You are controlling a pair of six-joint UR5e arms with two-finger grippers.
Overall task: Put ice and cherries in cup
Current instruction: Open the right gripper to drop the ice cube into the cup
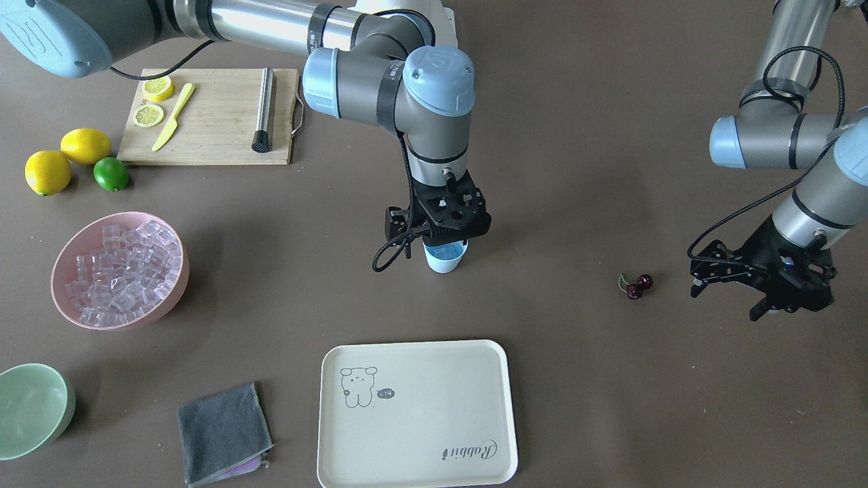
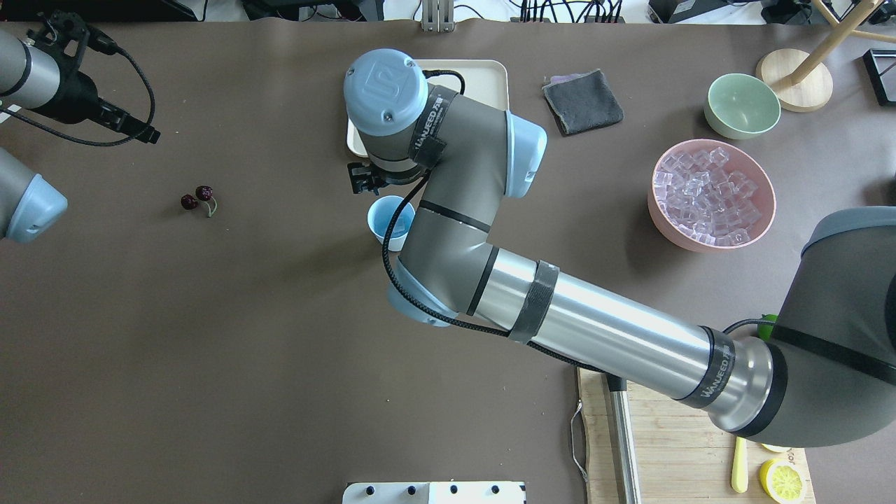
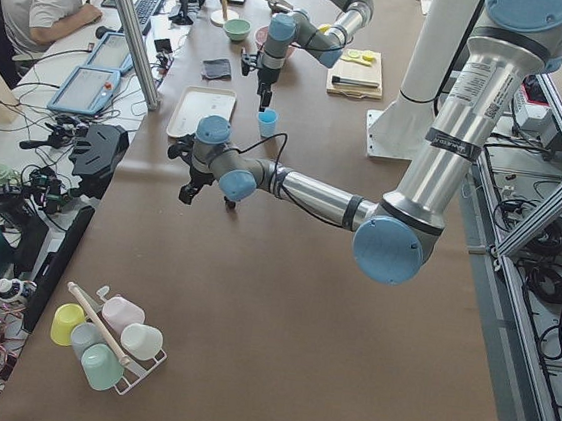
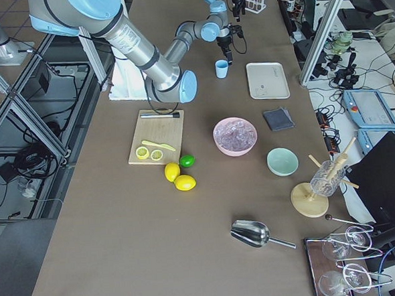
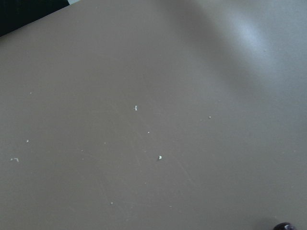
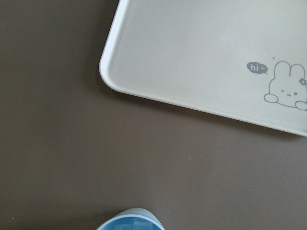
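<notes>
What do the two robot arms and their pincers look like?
The right arm and left arm are silver tubes with grey joints, pale blue caps and a black cable. The right pincer and left pincer are black, with visible screws.

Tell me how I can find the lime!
Look for the wooden board with lemon slices on it. Next to its corner sit three round fruits; the lime is the small green one, while the two lemons are bigger and yellow.
</notes>
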